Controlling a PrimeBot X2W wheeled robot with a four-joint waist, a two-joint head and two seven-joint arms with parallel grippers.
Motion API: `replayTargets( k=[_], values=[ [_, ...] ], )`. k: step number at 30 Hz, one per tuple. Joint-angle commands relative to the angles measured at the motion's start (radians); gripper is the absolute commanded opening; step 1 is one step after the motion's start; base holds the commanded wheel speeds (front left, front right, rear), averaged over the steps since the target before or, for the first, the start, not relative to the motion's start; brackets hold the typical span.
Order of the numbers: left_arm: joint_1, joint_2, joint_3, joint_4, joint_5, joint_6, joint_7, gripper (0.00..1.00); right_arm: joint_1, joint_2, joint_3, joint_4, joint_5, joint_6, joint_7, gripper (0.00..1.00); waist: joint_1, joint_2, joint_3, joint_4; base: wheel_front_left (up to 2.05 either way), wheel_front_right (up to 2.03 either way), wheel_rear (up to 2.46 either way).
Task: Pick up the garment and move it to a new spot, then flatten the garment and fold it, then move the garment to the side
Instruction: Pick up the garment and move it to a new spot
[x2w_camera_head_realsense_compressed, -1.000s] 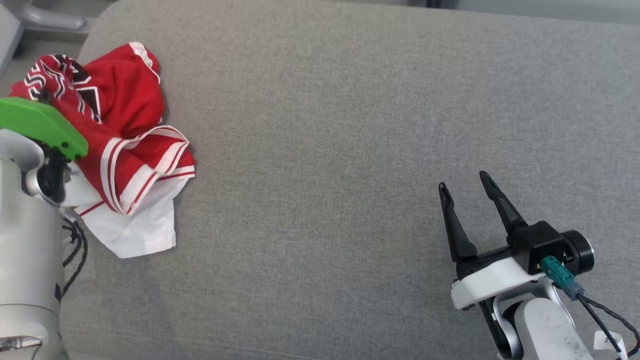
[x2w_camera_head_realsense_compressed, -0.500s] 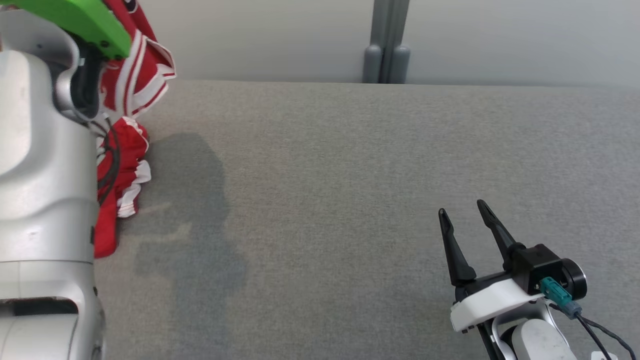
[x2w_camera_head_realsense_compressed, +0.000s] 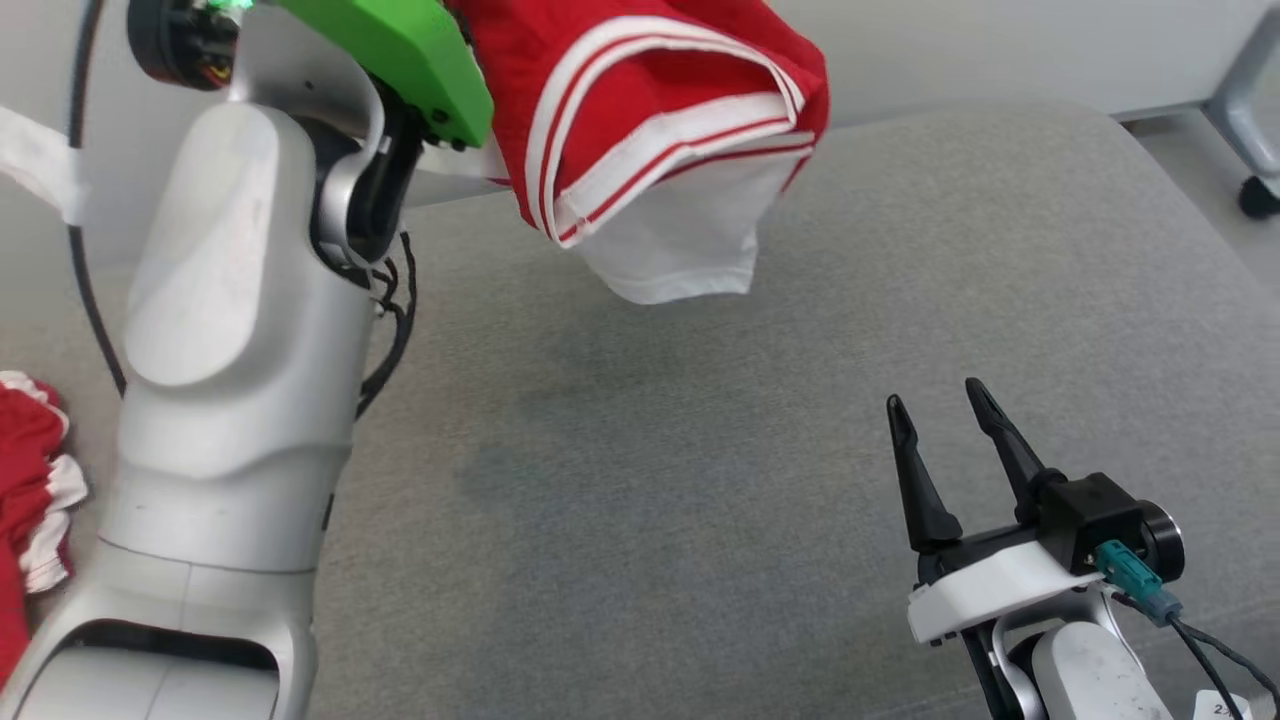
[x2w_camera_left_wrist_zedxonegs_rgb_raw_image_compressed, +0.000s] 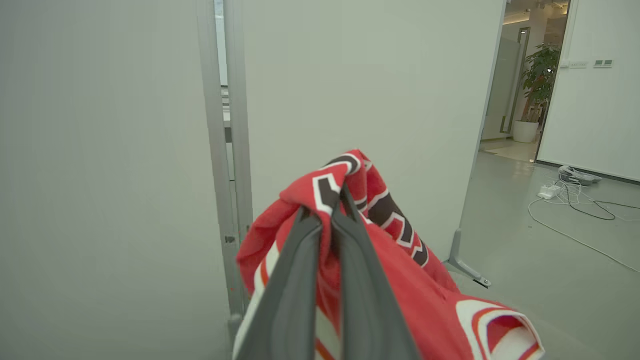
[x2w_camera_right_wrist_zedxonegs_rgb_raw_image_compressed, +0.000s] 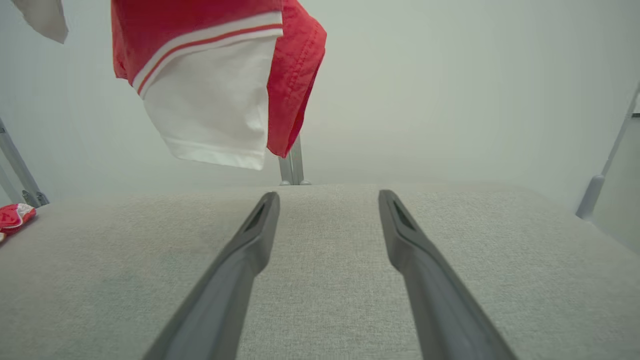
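Close by, low on the right, the right pincer (x2w_camera_head_realsense_compressed: 932, 395) hovers just over the grey bench (x2w_camera_head_realsense_compressed: 700, 480). Its two dark fingers stand apart and hold nothing. At the left edge of the bench lies another red cloth (x2w_camera_head_realsense_compressed: 25, 470). A bit farther off, the big pale left arm (x2w_camera_head_realsense_compressed: 230, 350) reaches up high. The left pincer (x2w_camera_left_wrist_zedxonegs_rgb_raw_image_compressed: 324, 202) is clenched tight on the garment (x2w_camera_head_realsense_compressed: 650, 100), a red top with white stripes. The garment hangs in the air over the far part of the bench and does not touch it. Behind it all is a pale wall (x2w_camera_head_realsense_compressed: 1000, 40).

This looks like the first step: carrying the garment to a new spot. Next, I think, the arm must lower it onto the bare middle of the bench and let go.
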Motion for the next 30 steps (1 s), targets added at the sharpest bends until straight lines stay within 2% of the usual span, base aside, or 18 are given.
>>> replayTargets(
  k=[1, 6, 12, 13, 14, 15, 16, 20, 25, 30],
  values=[
    [0.037, -0.003, -0.018, -0.003, -0.014, -0.003, 0.001, 0.0, -0.011, -0.002, -0.004, -0.003, 0.007, -0.001, -0.006, 1.0, 0.0, -0.0001, 0.067, -0.118, 0.0, 0.0, 0.0],
    [0.131, -0.005, -0.096, 0.036, -0.008, 0.005, -0.01, 0.0, -0.025, -0.002, -0.006, -0.005, 0.023, -0.001, -0.012, 1.0, 0.0, -0.0001, 0.109, -0.153, 0.0, 0.0, 0.0],
    [0.234, -0.004, -0.169, 0.159, 0.043, 0.012, -0.069, 0.0, -0.039, -0.002, -0.013, 0.002, 0.04, -0.001, -0.017, 1.0, 0.0, -0.0001, 0.137, -0.15, 0.0, 0.0, 0.0],
    [0.247, 0.001, -0.181, 0.184, 0.055, 0.011, -0.087, 0.27, -0.042, -0.002, -0.012, 0.004, 0.044, -0.001, -0.018, 1.0, 0.0, -0.0001, 0.14, -0.145, 0.0, 0.0, 0.0],
    [0.256, 0.004, -0.188, 0.202, 0.063, 0.01, -0.105, 0.41, -0.045, -0.002, -0.012, 0.006, 0.046, -0.001, -0.017, 1.0, 0.0, -0.0001, 0.141, -0.14, 0.0, 0.0, 0.0],
    [0.266, 0.005, -0.191, 0.222, 0.067, 0.01, -0.129, 0.82, -0.046, -0.002, -0.011, 0.006, 0.047, -0.001, -0.017, 1.0, 0.0, -0.0001, 0.141, -0.134, 0.0, 0.0, 0.0],
    [0.279, 0.004, -0.191, 0.242, 0.064, 0.008, -0.151, 1.0, -0.046, -0.002, -0.013, 0.007, 0.048, -0.001, -0.017, 1.0, 0.0, -0.0001, 0.141, -0.125, 0.0, 0.0, 0.0],
    [0.32, 0.001, -0.178, 0.258, 0.009, -0.007, -0.249, 1.0, -0.049, -0.002, -0.019, 0.002, 0.037, -0.001, -0.018, 1.0, 0.0, -0.0001, 0.13, -0.096, 0.0, 0.0, 0.0],
    [0.386, 0.041, -0.16, 0.203, -0.003, -0.013, -0.39, 1.0, -0.033, -0.002, -0.04, 0.0, 0.023, -0.001, -0.018, 1.0, 0.0, -0.0001, 0.108, -0.047, 0.0, 0.0, 0.0],
    [0.493, 0.074, -0.06, 0.064, 0.002, 0.023, -0.423, 1.0, -0.016, -0.002, -0.056, 0.004, 0.008, -0.001, -0.017, 1.0, 0.0, -0.0001, 0.075, 0.009, 0.0, 0.0, 0.0]
  ],
)
